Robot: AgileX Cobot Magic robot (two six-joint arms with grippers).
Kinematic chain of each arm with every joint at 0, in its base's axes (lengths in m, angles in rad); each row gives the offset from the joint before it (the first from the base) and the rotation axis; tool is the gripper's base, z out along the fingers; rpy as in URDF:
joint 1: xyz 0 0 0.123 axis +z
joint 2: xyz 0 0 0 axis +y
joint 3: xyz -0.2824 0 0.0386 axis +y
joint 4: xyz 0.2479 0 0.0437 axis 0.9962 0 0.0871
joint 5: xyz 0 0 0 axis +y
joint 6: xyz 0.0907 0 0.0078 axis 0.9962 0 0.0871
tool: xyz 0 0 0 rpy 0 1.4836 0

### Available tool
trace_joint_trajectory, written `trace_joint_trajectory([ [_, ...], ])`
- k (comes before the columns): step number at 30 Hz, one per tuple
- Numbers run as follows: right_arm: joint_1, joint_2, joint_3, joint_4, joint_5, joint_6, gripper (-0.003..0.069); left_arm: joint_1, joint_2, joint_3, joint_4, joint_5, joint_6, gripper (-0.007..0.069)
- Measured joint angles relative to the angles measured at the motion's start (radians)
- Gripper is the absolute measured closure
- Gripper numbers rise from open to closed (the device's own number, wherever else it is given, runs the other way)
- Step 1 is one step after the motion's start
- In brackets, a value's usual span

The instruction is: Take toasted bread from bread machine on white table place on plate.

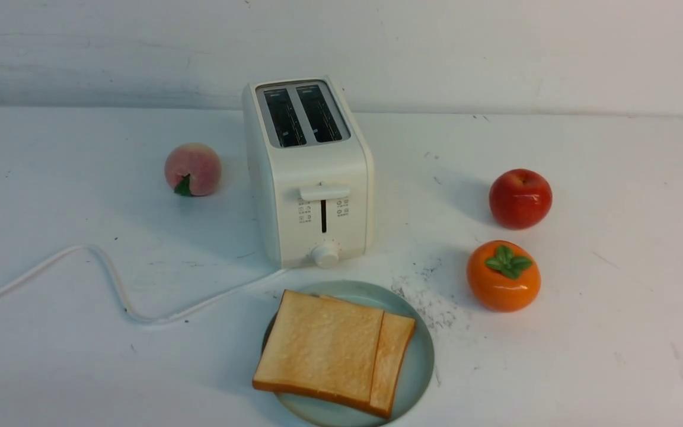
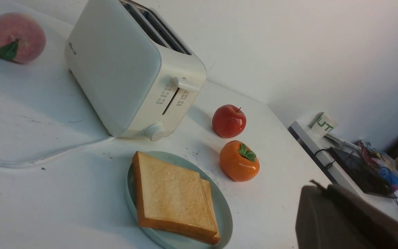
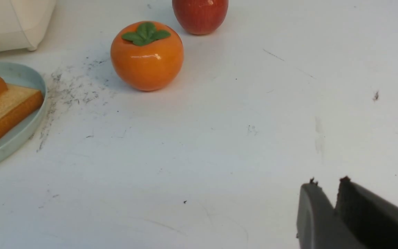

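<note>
Front view, nearest: two square golden-tan slices of toasted bread (image 1: 332, 351) lie overlapped on the round pale blue-green plate (image 1: 421, 362), at the near edge of the white table (image 1: 614, 332).
Front view, behind: the white boxy two-slot bread machine (image 1: 309, 172) stands just beyond the plate; I see both slots empty and its white cord (image 1: 110, 279) trailing left.
Front view, bystanders: pink peach (image 1: 192, 169) far left; red apple (image 1: 520, 198) and orange persimmon (image 1: 503, 275) to the right.
Front view, arms: I see neither gripper here.
Left wrist view: left gripper (image 2: 323, 186) hangs high, right of the plate, fingers pressed together, holding nothing.
Right wrist view: right gripper (image 3: 325, 185) sits low over bare table, right of the persimmon, touching nothing; a narrow gap shows between its tips.
Step in hand: I judge delivery done; I'd retreat up and outward, well clear of the fruit and the plate's rim.
</note>
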State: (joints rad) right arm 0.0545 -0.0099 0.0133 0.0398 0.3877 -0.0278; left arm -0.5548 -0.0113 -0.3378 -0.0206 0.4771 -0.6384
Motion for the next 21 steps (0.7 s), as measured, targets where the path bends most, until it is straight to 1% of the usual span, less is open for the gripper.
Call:
trace_joint_trajectory([
  [4, 0.000, 0.000, 0.000, 0.000, 0.000, 0.000, 0.0548, 0.000, 0.000, 0.009, 0.014, -0.002, 0.016, 0.0621],
  [6, 0.000, 0.000, 0.000, 0.000, 0.000, 0.000, 0.0547, 0.000, 0.000, 0.036, 0.042, -0.018, 0.074, 0.0620],
  [9, 0.000, 0.000, 0.000, 0.000, 0.000, 0.000, 0.0541, 0.000, 0.000, 0.108, 0.068, -0.048, 0.197, 0.0617],
  [11, 0.000, 0.000, 0.000, 0.000, 0.000, 0.000, 0.0539, 0.004, 0.000, 0.156, 0.077, -0.082, 0.235, 0.0613],
  [14, 0.000, 0.000, 0.000, 0.000, 0.000, 0.000, 0.0536, 0.035, 0.000, 0.204, 0.081, -0.134, 0.252, 0.0608],
  [15, 0.000, 0.000, 0.000, 0.000, 0.000, 0.000, 0.0535, 0.062, 0.000, 0.225, 0.081, -0.161, 0.255, 0.0607],
  [17, 0.000, 0.000, 0.000, 0.000, 0.000, 0.000, 0.0531, 0.160, 0.000, 0.269, 0.071, -0.213, 0.258, 0.0607],
  [18, 0.000, 0.000, 0.000, 0.000, 0.000, 0.000, 0.0531, 0.169, 0.000, 0.272, 0.071, -0.215, 0.258, 0.0607],
  [19, 0.000, 0.000, 0.000, 0.000, 0.000, 0.000, 0.0529, 0.248, 0.000, 0.289, 0.060, -0.231, 0.258, 0.0605],
  [21, 0.000, 0.000, 0.000, 0.000, 0.000, 0.000, 0.0526, 0.316, 0.000, 0.315, 0.054, -0.241, 0.258, 0.0603],
])
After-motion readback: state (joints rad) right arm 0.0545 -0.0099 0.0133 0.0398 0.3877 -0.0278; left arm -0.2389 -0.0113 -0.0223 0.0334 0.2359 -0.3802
